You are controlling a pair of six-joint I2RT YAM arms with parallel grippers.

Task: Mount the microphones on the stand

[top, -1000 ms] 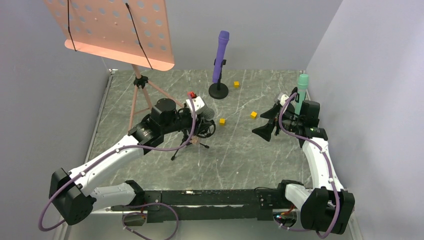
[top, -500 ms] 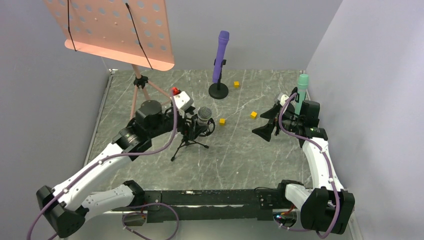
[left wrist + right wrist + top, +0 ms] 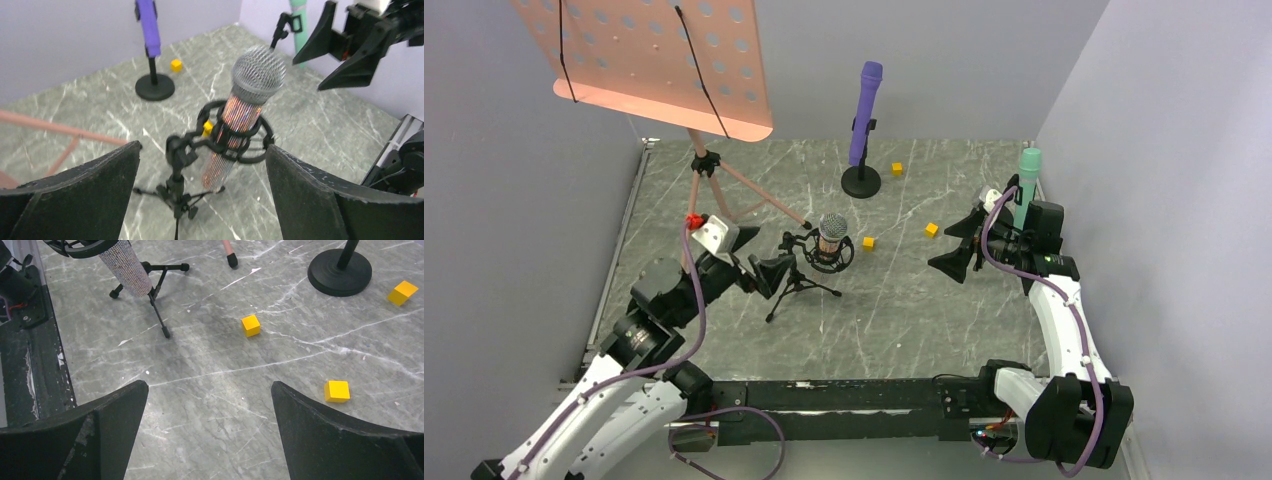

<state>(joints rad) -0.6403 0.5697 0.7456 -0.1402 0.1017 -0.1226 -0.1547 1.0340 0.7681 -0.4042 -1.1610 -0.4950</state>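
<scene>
The glittery copper microphone [image 3: 240, 125] sits tilted in the ring mount [image 3: 250, 159] of the tripod stand [image 3: 175, 187], while the left gripper [image 3: 762, 258] and right gripper [image 3: 957, 245] both hang spread, empty.

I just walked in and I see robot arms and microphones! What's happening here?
The left robot arm has just put a microphone on its stand. The glittery copper microphone sits in the ring of the little tripod stand. The left gripper is open near it, holding nothing. The purple microphone is on its round-base stand, and the green microphone stands upright by the right arm. The right gripper is open and empty too.
</scene>
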